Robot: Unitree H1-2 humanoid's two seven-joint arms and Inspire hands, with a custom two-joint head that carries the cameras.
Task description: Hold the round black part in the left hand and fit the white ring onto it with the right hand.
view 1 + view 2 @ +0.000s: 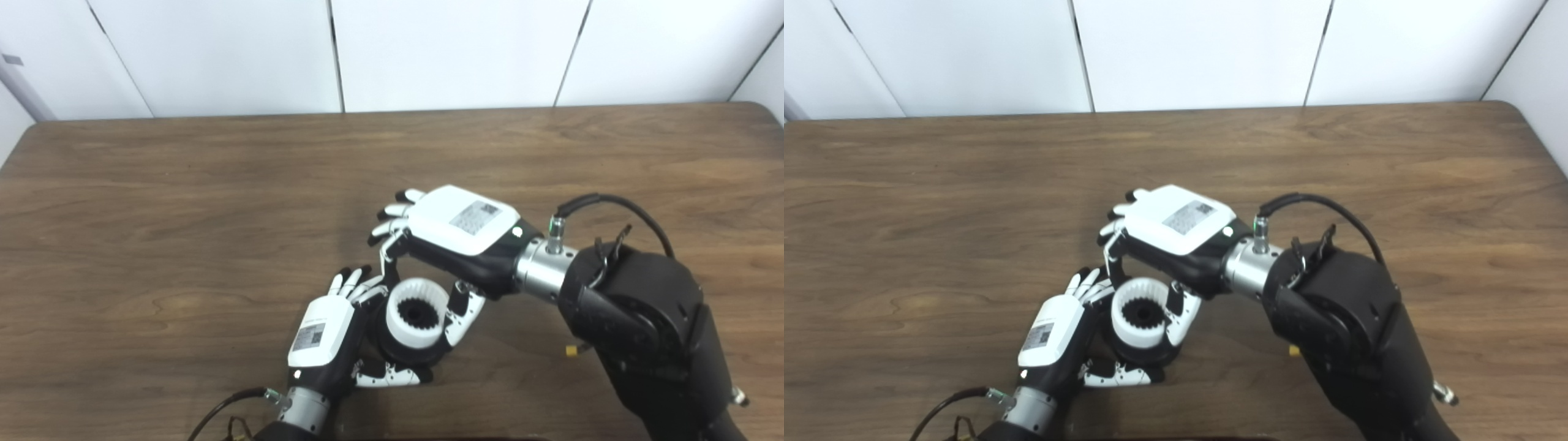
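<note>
Left hand (324, 340) is wrapped around the round black plastic part (416, 354), toothed white plastic ring (418, 312) sitting on top. Right hand (456, 236) pinches the ring's rim between finger and thumb over the brown wooden table (184, 214).

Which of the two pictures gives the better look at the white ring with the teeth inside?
The left eye view, slightly: the white ring appears a bit larger there, with its toothed inside and dark centre open to the camera. The right eye view shows the same ring from nearly the same angle, with the right hand and left hand around it.
</note>
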